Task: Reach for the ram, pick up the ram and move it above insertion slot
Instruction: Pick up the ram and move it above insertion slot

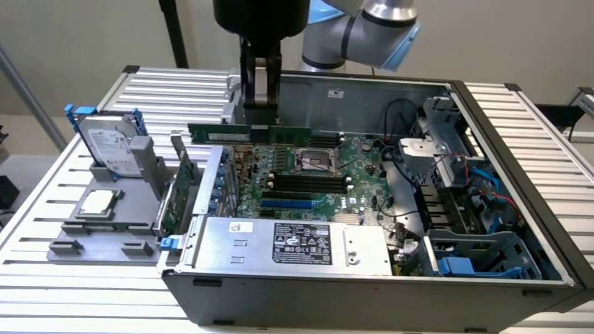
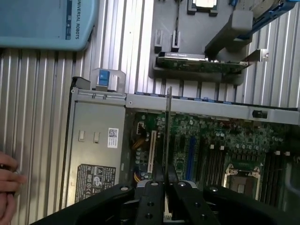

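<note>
Gripper [image 1: 261,104] has the ram [image 1: 249,132] clamped between the jaws, lifted clear and hanging level over the far side of the motherboard [image 1: 320,174], inside the open PC case [image 1: 371,278]. In the wrist view the ram [image 2: 167,131] runs edge-on straight out from the gripper [image 2: 166,185], with a finger [image 2: 152,197] pressed against each side.

Step in hand, as I read it: pick is done, this is the carry to a spot above the insertion slot. The slots [image 1: 307,184] sit lower than the stick, on both sides of the CPU socket [image 1: 316,161]. The ram looks roughly parallel to them but not over them yet. Next move calls for a shift to the right in the exterior view, keeping the stick level and lined up with one slot.

In the way / around:
- upright expansion card [image 1: 183,184] at the exterior view's left edge of the case, beside the slot area
- cable bundle [image 1: 408,149] and drive cage [image 1: 478,254] on the exterior view's right, well apart from the path
- fixture tray [image 1: 102,229] on the table [image 1: 55,188] with a hard drive [image 1: 107,146] standing in it and a CPU [image 1: 97,203] lying flat
- a person's hand [image 2: 7,187] at the edge of the wrist view, on the table beside the case. Keep an eye on it.
</note>
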`<state>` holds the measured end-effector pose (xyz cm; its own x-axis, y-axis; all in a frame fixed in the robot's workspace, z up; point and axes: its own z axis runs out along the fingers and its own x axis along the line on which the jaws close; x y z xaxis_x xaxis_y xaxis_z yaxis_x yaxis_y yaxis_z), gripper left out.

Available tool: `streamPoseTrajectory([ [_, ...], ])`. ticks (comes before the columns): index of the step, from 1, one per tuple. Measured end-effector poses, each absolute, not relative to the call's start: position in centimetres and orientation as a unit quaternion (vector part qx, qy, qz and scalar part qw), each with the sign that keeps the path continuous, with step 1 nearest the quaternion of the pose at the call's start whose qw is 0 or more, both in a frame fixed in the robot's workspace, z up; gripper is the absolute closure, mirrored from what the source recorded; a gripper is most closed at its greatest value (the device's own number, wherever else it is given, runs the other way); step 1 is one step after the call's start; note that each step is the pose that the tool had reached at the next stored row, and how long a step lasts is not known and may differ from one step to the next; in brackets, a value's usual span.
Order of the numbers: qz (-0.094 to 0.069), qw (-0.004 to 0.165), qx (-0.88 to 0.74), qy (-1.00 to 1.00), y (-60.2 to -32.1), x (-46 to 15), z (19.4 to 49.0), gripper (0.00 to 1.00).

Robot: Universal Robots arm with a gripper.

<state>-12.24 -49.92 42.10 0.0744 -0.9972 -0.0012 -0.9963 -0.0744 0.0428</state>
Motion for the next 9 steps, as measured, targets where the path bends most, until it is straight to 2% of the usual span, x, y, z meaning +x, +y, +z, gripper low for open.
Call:
streamPoseTrajectory([
  [9,-0.014,0.016,0.733,-0.680,-46.3,-10.5,41.6,0.86],
])
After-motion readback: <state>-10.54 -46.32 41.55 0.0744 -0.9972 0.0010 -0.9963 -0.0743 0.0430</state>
